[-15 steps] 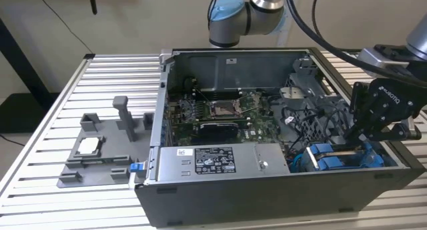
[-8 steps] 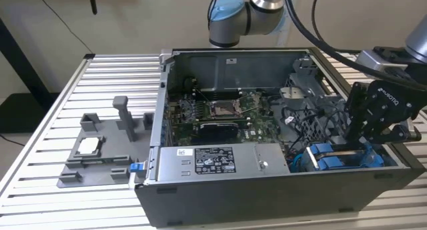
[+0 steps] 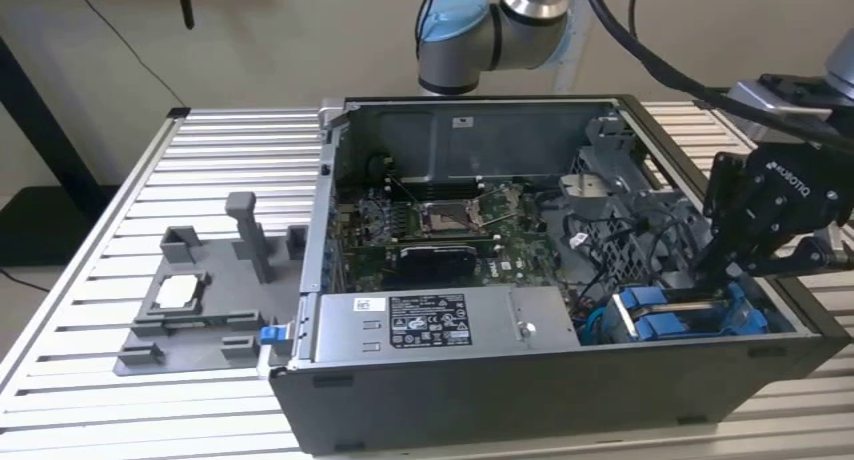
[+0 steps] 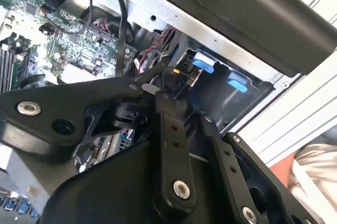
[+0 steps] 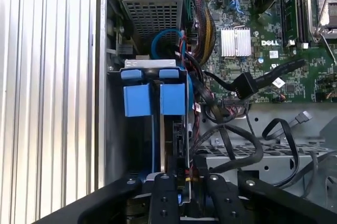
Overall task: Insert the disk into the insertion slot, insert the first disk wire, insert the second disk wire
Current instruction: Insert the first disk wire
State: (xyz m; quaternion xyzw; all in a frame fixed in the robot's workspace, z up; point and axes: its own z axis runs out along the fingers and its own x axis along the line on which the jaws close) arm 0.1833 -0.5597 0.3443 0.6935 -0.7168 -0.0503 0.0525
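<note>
The disk (image 5: 175, 138) sits edge-on inside the insertion slot (image 3: 683, 318), a grey bay with blue tabs (image 5: 141, 100) in the open computer case's front corner at the exterior view's right. The same blue tabs (image 4: 204, 63) appear in the second wrist view. My gripper (image 3: 707, 276) reaches down into the case at the disk's rear end. Its black fingers (image 5: 161, 195) are shut on a dark wire connector (image 5: 184, 174) with red and yellow leads, held against the back of the disk. In the second wrist view the gripper (image 4: 160, 84) pinches that connector (image 4: 176, 74).
A grey labelled power-supply box (image 3: 427, 325) lies beside the bay. The green motherboard (image 3: 441, 230) fills the case floor. Loose black cables (image 5: 231, 129) hang beside the disk bay. A grey fixture (image 3: 200, 300) stands on the ribbed table at the exterior view's left.
</note>
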